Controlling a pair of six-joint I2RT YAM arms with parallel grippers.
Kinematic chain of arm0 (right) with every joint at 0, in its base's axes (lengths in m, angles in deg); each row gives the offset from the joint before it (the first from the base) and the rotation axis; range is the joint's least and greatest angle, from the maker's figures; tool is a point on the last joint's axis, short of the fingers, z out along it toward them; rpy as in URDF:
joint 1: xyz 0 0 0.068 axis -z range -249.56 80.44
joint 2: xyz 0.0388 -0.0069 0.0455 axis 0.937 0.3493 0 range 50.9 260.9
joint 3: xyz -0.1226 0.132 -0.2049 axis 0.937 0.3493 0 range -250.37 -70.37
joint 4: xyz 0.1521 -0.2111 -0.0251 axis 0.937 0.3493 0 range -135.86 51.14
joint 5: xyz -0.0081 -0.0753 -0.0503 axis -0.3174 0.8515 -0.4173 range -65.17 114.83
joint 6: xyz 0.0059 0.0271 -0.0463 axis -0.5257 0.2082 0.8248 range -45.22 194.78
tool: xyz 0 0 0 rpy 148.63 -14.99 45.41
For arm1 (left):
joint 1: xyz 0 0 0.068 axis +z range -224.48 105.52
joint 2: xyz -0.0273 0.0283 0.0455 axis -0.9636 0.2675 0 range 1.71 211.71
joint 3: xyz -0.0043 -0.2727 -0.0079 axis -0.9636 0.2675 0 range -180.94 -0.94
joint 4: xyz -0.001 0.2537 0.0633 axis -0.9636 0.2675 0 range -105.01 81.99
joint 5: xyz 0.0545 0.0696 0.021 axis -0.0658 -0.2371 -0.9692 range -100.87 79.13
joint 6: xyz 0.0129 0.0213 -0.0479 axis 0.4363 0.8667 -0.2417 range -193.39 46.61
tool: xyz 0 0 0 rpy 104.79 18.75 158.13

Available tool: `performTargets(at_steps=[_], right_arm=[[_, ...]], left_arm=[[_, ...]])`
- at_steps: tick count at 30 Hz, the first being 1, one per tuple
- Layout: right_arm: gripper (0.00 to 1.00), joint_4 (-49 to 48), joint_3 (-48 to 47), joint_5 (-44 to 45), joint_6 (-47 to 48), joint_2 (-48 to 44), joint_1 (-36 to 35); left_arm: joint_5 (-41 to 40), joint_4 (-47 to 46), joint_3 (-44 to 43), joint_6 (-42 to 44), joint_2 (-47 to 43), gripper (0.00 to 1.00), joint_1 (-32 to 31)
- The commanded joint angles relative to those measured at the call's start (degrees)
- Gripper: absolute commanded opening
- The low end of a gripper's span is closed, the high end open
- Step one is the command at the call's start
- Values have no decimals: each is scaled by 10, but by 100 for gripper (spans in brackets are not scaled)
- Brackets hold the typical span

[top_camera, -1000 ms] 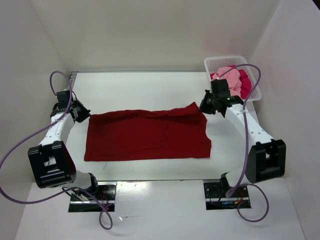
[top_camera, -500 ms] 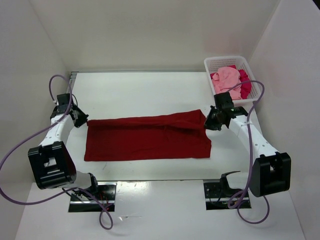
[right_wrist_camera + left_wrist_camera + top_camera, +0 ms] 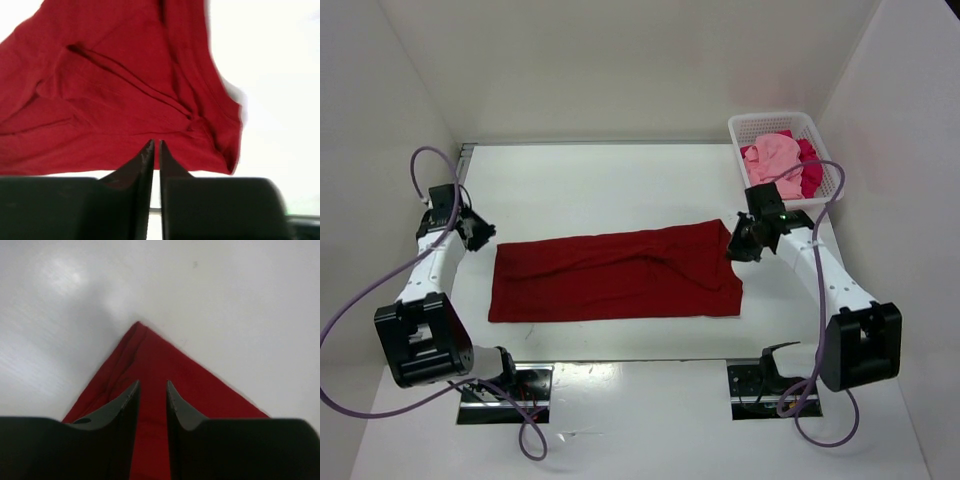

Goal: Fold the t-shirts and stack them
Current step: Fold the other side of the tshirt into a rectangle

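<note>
A dark red t-shirt point(image 3: 615, 275) lies as a wide folded band across the table's middle. My left gripper point(image 3: 483, 232) hovers just off its far left corner, open, with the cloth corner point(image 3: 165, 360) lying flat on the table under the parted fingers point(image 3: 152, 384). At the shirt's far right corner is my right gripper point(image 3: 733, 247); its fingers point(image 3: 155, 142) stand a narrow slit apart with nothing between them, above the wrinkled cloth point(image 3: 115, 90). A light pink t-shirt point(image 3: 772, 155) and a crimson-magenta t-shirt point(image 3: 810, 160) lie bunched in the basket.
The white lattice basket point(image 3: 825, 192) stands at the back right, close behind my right arm. White walls enclose the table on the left, back and right. Both arm bases sit at the near edge.
Both grippers brought the shirt's far edge toward the near side, then the left one opened and let its corner go. The left gripper has drawn slightly left, away from the cloth.
</note>
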Motion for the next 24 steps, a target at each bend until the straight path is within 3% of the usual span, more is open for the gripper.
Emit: performTargets(at_steps=[1, 2, 6, 7, 10, 14, 24], right_arm=[[4, -65, -58, 5, 5, 41, -36], [0, -81, -68, 5, 5, 76, -49], [3, -172, -122, 23, 0, 160, -110], [16, -185, -140, 23, 5, 177, -119], [39, -204, -178, 47, 12, 244, -132], [48, -204, -201, 55, 17, 297, -145], [48, -199, -201, 91, 17, 338, -164]], left_arm=[[49, -40, -31, 0, -6, 35, -35], [49, -48, -31, 0, -5, 35, -50], [73, -93, 20, -14, 8, 38, -123], [79, -102, 42, -23, 8, 39, -123], [109, -123, 72, -30, 32, 39, -129], [122, -132, 101, -35, 52, 39, -129], [122, -143, 114, -41, 52, 40, -129]])
